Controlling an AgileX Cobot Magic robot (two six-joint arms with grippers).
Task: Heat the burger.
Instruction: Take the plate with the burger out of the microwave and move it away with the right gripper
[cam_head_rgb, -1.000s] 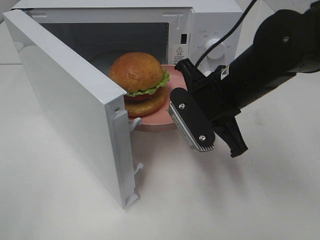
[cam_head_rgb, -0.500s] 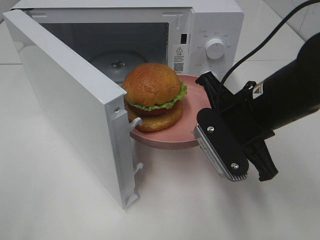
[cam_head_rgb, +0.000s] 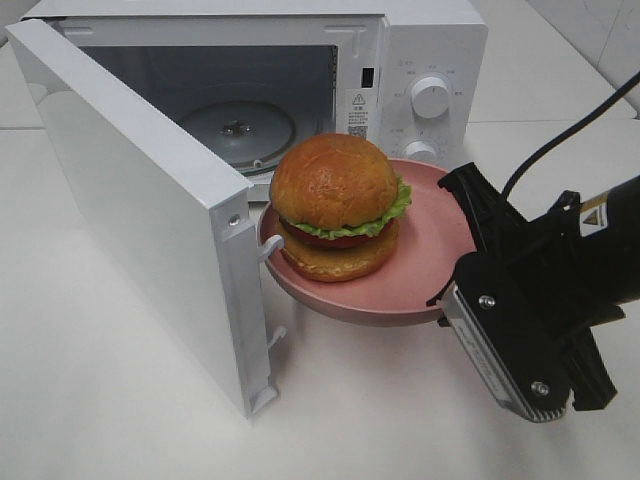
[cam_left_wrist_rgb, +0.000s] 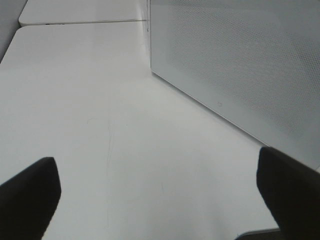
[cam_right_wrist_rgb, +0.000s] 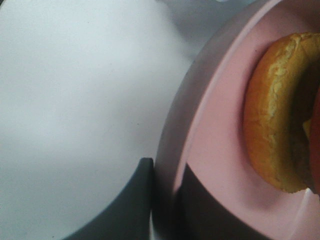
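Two tools appear, one per arm. Lower right of the high view: the right tool (cam_head_rgb: 455, 290) is clamped on the near-right rim of the plate (cam_head_rgb: 440, 215), one finger above and one below, as its wrist view confirms with the rim running between two dark fingers (cam_right_wrist_rgb: 135, 195). The plate is held off the desk (cam_head_rgb: 130, 400) in mid frame, just in front of the oven (cam_head_rgb: 425, 45) opening, and carries the burger (cam_head_rgb: 338, 215), upright and centred a little left of the plate's middle.

Change: one second earlier the plate and burger sat at the mouth of the cavity, partly behind the door (cam_head_rgb: 130, 190); half a second earlier they were halfway clear; now the whole plate is outside and nearer the camera, and the turntable (cam_head_rgb: 237, 130) in the upper centre lies fully exposed. The load is therefore travelling out of the oven, which suggests the heating is done and the burger is being retrieved, though no frame shows the oven running.

Views compared: the right wrist view alone shows the grip on the rim and the bottom bun's edge close up. The left wrist view alone shows the left tool (cam_left_wrist_rgb: 160, 200), fingers spread wide and empty above bare desk beside the oven's perforated side; the high view omits that arm.
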